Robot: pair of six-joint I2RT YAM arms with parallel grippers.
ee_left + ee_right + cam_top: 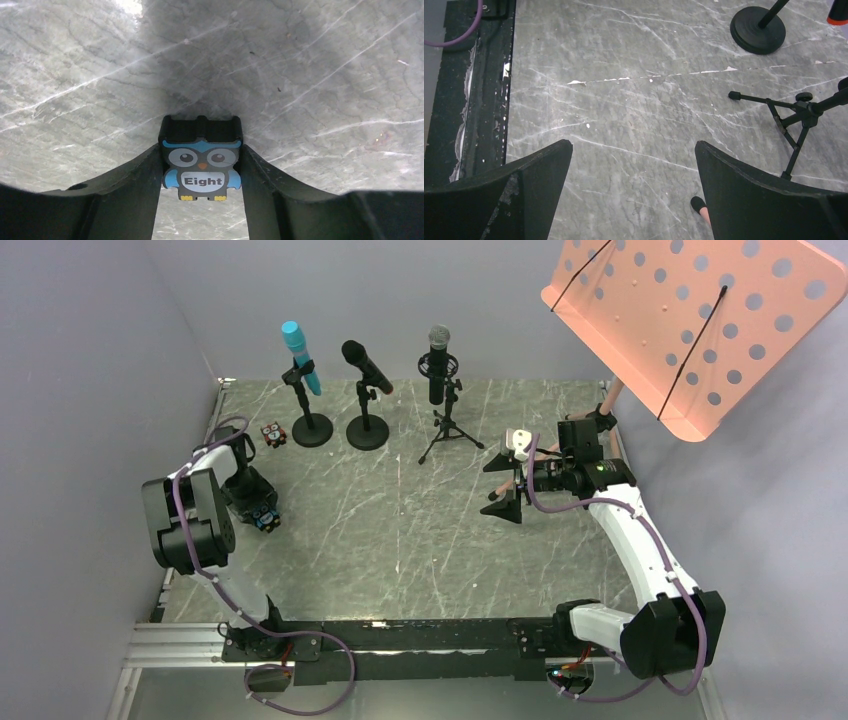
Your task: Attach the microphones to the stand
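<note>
left gripper (pixel 202 150): clenched on a small black block with a blue owl face and the word "Eight" (pixel 202 172); 1 finger presses on each side of it
owl block: at the table's left edge, under the left wrist (pixel 265 518); cannot tell if it is lifted or resting on the surface
right gripper (pixel 634 147): released, jaws wide apart, nothing between them; hangs over the right part of the table (pixel 500 486), aimed left
table: grey marble-pattern top (pixel 400 540)
turquoise stick microphone (pixel 300 355): clipped in the left black round-base stand (pixel 311 428), tilted, head up and left
black stick microphone with orange end cap (pixel 366 365): clipped in the middle black round-base stand (pixel 367 430), tilted, head up and left; orange tip shows at the top right corner of the right wrist view (pixel 838 15)
black stick microphone with silver-grey mesh head (pixel 438 362): upright in the black tripod stand (pixel 450 430), the rightmost of the 3
stands: in 1 row at the far side of the table, well apart from both grippers
second small dark block with coloured faces (pixel 273 433): on the table just left of the left stand's base
orange perforated sheet-music desk (pixel 690 320): raised at top right, above the right arm
</note>
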